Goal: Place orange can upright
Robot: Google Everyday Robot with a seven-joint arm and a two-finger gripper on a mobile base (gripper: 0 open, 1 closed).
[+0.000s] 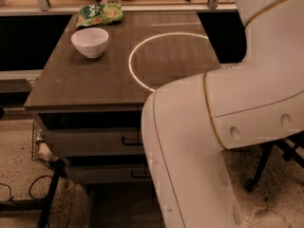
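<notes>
The orange can is out of view: it does not show on the dark wooden table point(85, 80) or anywhere else. My gripper is not in view either. Only my white arm point(223, 127) shows, with its big links filling the right and lower middle of the camera view and covering the table's near right corner. A pale ring point(166, 56) is marked on the tabletop at the middle right.
A white bowl point(90, 42) stands on the table's left side. A green snack bag point(99, 14) lies at the far left corner. Drawers point(95, 141) sit under the tabletop. Cables point(28, 194) lie on the speckled floor at left. A chair base point(266, 170) stands at right.
</notes>
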